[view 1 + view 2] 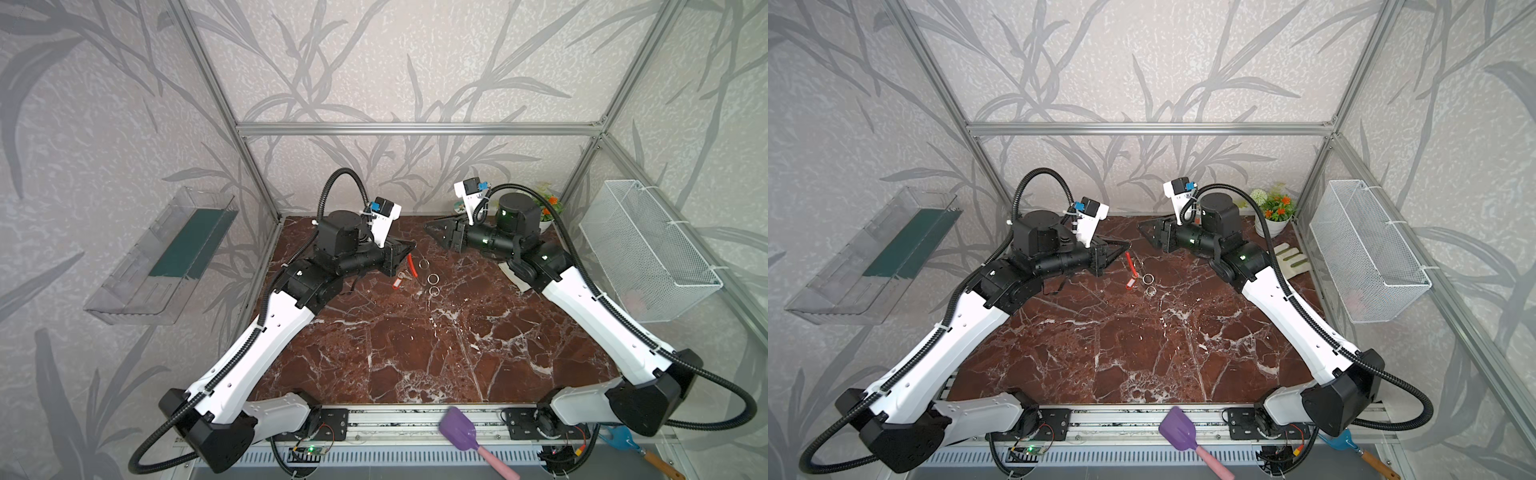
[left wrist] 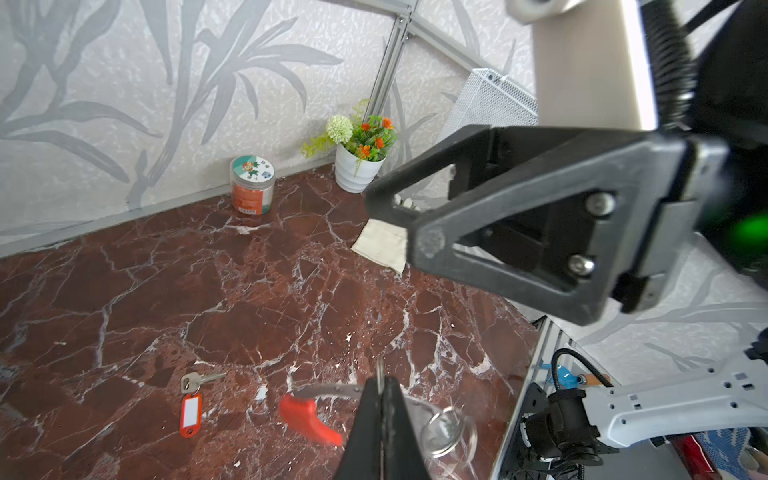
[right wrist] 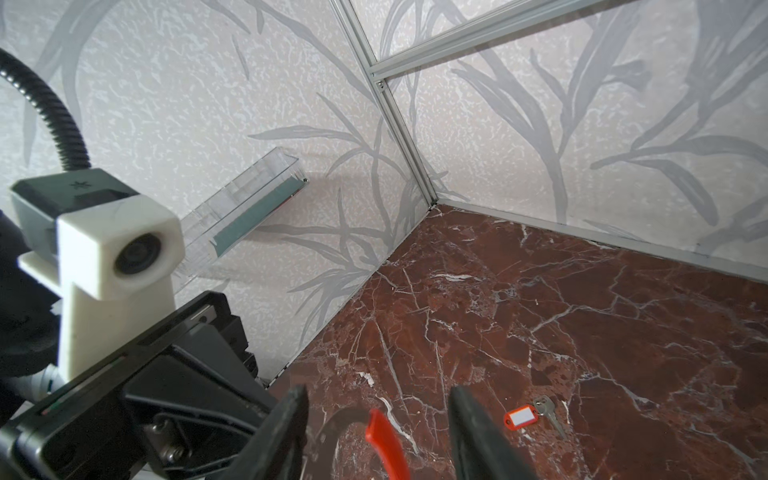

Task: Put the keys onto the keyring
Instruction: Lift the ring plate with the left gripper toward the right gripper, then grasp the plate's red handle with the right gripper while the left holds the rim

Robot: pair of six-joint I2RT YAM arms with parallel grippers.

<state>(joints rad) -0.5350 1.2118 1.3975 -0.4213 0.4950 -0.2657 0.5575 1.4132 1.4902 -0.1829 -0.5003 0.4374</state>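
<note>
Three leaf-patterned walls (image 1: 415, 62) enclose a marble tabletop (image 1: 415, 353) (red-brown, white-veined) bearing keys (image 1: 400, 281).

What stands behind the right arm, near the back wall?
A flower pot stands in the corner; a pale glove lies partly under the right arm. The arm mostly hides an orange-labelled jar in both top views; the left wrist view shows it.

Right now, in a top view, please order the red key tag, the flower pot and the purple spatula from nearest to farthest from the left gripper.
From the left gripper:
1. red key tag, just below the fingertips in the view, near the middle.
2. flower pot, in the far right corner.
3. purple spatula, at the front edge, right of middle.
</note>
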